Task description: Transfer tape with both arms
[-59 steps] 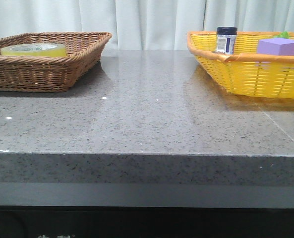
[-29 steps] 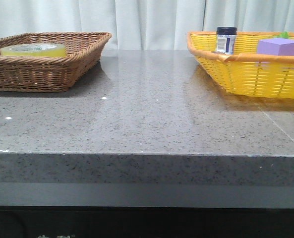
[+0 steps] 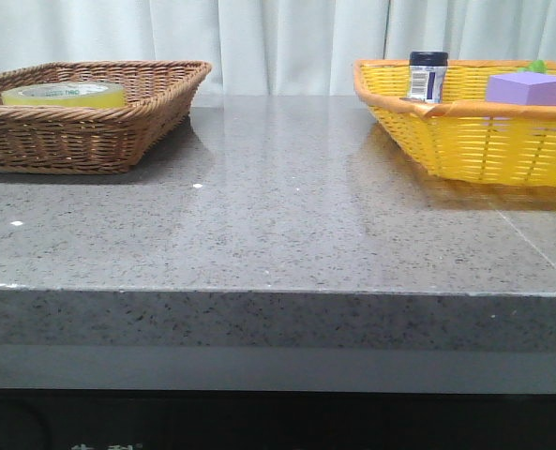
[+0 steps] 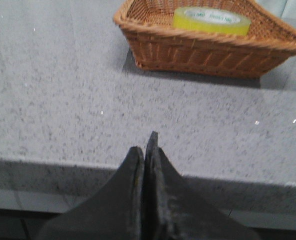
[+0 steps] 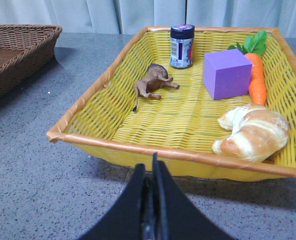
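You have the tape point(image 3: 64, 93) lying in the brown basket point(image 3: 146, 112); left tool point(image 4: 147, 150) and right tool point(image 5: 151, 172) both pressed closed, holding nothing.

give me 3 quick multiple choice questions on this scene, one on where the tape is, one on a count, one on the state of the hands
1. Where is the tape?
A. in the brown basket
B. in the yellow basket
C. on the bare table

2. How many things lie in the yellow basket?
A. two
B. five
C. eight

3. How are the left hand and right hand?
A. both wide open
B. one holds the tape
C. both shut and holding nothing

Answers:
1. A, the roll lies flat inside the brown wicker.
2. B, jar, purple block, carrot, croissant, toy lion.
3. C, each wrist view shows the fingers pressed together over the table.
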